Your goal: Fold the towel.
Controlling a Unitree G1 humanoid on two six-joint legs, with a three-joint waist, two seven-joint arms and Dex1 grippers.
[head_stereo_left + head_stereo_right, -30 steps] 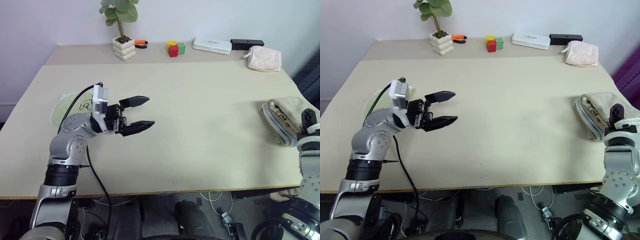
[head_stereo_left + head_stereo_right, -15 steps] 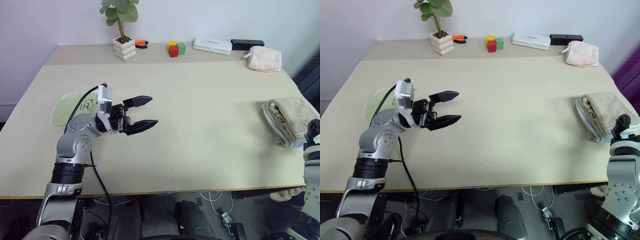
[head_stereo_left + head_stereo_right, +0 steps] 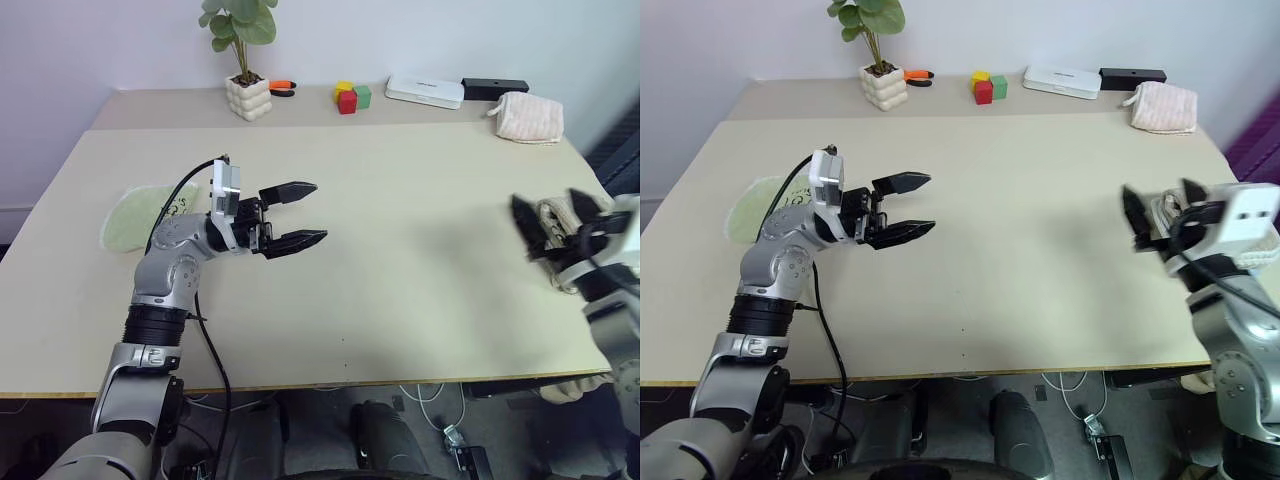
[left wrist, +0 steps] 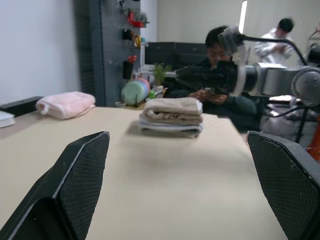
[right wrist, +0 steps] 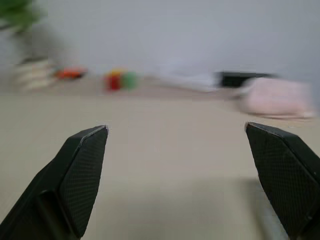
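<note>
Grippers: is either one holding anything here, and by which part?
Nothing is held. The left gripper and right gripper are both open in the air; the folded towel lies untouched.

Table (image 3: 400, 250): matt beige laminate, smooth, faint specks. Towel (image 4: 172, 116): folded terry cloth, tan, nubby pile, white edging. Left gripper (image 3: 300, 214): matt black plastic; fingers (image 4: 82, 172) with fine cross-hatch grip texture. Right gripper (image 3: 1160, 215): same black finish. Left arm shell (image 3: 170, 262): satin silver metal. Cloth at 9 o'clock (image 3: 135, 215): thin light-green fabric. Plant pot at 12 o'clock (image 3: 247, 98): glossy cream ceramic, bubbled.
</note>
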